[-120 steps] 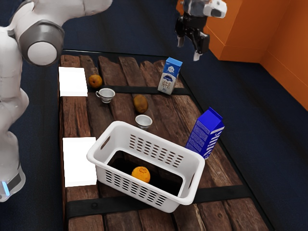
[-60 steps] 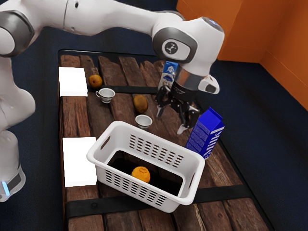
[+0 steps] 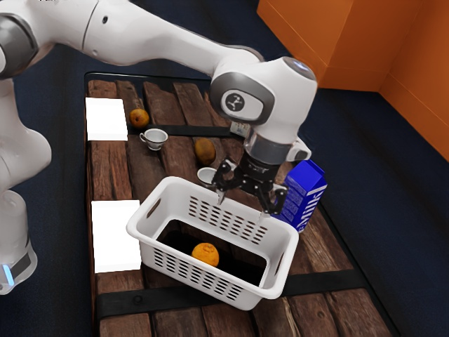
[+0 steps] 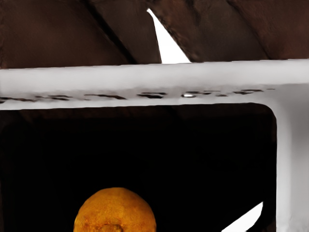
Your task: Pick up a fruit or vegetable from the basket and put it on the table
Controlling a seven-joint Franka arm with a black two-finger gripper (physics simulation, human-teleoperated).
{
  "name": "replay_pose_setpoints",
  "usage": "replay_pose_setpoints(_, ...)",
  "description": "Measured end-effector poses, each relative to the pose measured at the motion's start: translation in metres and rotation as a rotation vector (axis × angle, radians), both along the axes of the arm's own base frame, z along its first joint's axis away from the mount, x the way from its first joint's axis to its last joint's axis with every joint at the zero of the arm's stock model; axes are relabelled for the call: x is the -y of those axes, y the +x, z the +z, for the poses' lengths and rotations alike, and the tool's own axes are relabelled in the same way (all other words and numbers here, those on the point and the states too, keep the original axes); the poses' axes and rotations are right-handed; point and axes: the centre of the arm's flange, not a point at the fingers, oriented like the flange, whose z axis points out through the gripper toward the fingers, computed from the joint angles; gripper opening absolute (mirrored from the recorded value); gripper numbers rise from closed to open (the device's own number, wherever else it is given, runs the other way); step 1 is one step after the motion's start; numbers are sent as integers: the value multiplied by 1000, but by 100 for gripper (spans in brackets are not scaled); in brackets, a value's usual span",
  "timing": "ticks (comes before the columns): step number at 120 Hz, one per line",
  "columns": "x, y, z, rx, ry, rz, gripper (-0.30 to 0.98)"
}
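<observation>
Fingers [image 3: 243,209] stand wide apart — hold nothing | above basket's [image 3: 290,240] far side, exterior view | orange [image 3: 205,254] — sits inside

Our arm [image 3: 284,95] hid most of the small carton [image 3: 240,129], our gripper [image 3: 242,209] part of the bowl [image 3: 205,174], and the wrist view's edge cut off the orange [image 4: 115,210].

Franka arm [image 3: 154,35] comes in from ext. view's upper L, white links w/ grey joint covers, lower links [image 3: 24,154] more or less upright at the far L edge. Forearm slopes down toward that view's R to a bent wrist [image 3: 270,88]. Black two-finger gripper [image 3: 243,208] hangs below it, pointing down w/ a slight tilt, tips toward ext. view's L. Fingers [image 3: 273,202] spread wide, nothing btwn them
</observation>
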Motion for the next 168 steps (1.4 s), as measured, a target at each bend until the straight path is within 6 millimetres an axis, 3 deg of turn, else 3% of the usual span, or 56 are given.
replay_pose_setpoints(8,16,-21,-18,-37,1,7,68)
replay_pose_setpoints(16,19,-28,-24,-46,-2,45,68)
replay_pose_setpoints(31,3,-30,-26,-55,-11,143,68)
replay_pose_setpoints(68,-6,-32,-49,-74,18,181,67)
replay_pose_setpoints(145,5,-30,-105,-11,31,85,65)
replay_pose_setpoints(168,6,-30,-111,-7,7,86,58)
